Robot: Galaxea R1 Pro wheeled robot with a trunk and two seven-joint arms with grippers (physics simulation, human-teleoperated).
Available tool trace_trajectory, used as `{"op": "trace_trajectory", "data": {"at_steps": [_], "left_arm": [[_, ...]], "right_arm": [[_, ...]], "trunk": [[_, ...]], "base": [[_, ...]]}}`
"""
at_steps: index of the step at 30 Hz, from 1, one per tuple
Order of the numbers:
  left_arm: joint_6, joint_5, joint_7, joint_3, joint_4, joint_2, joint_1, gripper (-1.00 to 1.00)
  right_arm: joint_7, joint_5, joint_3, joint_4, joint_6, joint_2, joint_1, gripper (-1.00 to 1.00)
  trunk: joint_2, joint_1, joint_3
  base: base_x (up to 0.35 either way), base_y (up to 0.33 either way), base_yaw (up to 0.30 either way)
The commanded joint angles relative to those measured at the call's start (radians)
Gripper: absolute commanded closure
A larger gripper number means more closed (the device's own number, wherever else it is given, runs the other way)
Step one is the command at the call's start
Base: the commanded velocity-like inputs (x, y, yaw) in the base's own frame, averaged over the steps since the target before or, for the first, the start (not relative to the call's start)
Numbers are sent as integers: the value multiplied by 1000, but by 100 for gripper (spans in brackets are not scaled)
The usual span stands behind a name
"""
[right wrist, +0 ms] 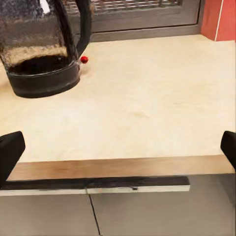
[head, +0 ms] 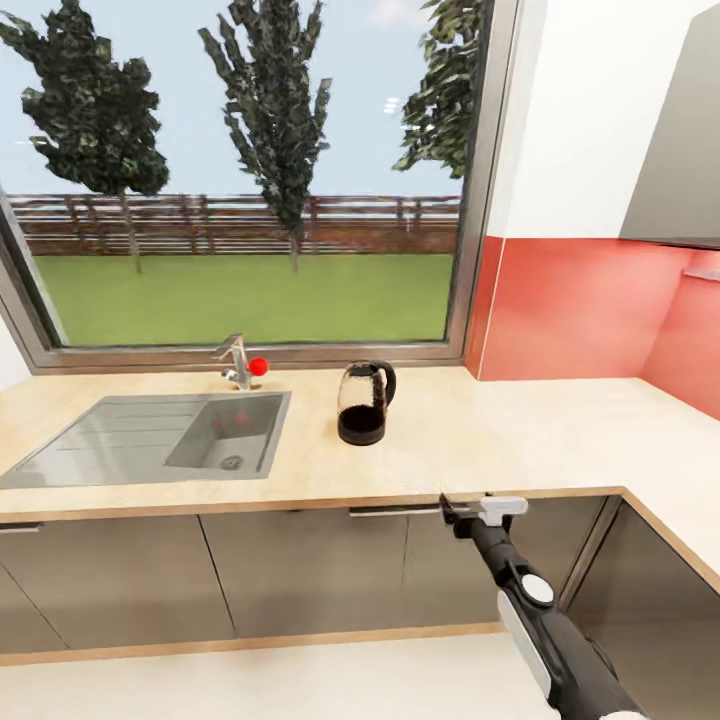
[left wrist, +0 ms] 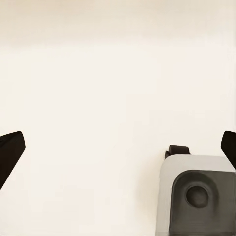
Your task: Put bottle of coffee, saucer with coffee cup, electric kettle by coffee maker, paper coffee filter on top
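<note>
Right tool (head: 452, 512) wide open, empty, parked at the table's (head: 540, 440) front edge, just short of the electric kettle (head: 365, 402). Left tool (left wrist: 118, 147) also spread wide, nothing in it, pale floor below. Kettle stands upright on the table right of the sink (head: 150, 435), ungrabbed. Coffee maker, bottle, filter, saucer, cup not visible here, so nearly all steps look pending. Bare table right of the kettle; red wall (head: 580, 310) and corner bound it.

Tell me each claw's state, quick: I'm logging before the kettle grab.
Left claw: open, empty, over a pale surface.
Right claw: open, empty, at the front edge of the light wooden countertop, short of the glass electric kettle with black base.
</note>
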Motion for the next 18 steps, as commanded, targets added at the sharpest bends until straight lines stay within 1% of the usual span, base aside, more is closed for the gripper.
{"op": "trace_trajectory", "data": {"at_steps": [1, 3, 4, 5, 7, 8, 9, 17, 18], "left_arm": [[-2, 9, 3, -9, 15, 0, -1, -100], [0, 9, 4, -8, 42, 1, -1, -100], [0, 9, 4, -8, 46, 1, -1, -100], [0, 10, 9, -8, 55, 3, -1, -100], [1, 11, 61, -9, 63, 5, 1, -100], [1, 12, 121, -9, 65, 4, 7, -100], [1, 12, 137, -9, 65, 4, 10, -100], [3, 14, 148, -8, 65, 0, 21, -100], [3, 14, 148, -8, 65, -1, 21, -100]], "right_arm": [[3, -9, 3, -26, 55, -1, -20, -100], [5, -7, 7, -72, 105, 0, -39, -100], [5, -7, 7, -79, 115, 1, -41, -100], [7, -7, 9, -96, 143, 1, -44, -100], [8, -7, 14, -111, 172, 4, -47, -100], [8, -7, 17, -114, 179, 5, -47, -100], [8, -7, 17, -115, 181, 5, -48, -100], [10, -6, 15, -112, 182, 3, -48, -100], [10, -7, 16, -114, 182, 3, -48, -100]], "trunk": [[-2, 1, -2], [-2, 1, -2], [-2, 1, -2], [-2, 1, -2], [-2, 1, -2], [-2, 1, -2], [-2, 1, -2], [-2, 1, -2], [-2, 1, -2]], "base": [[241, -193, 0], [241, -197, 0], [242, -198, 0], [242, -198, 0], [243, -199, 0], [244, -199, 0], [244, -199, 0], [244, -199, 0], [245, -206, 220]]}}
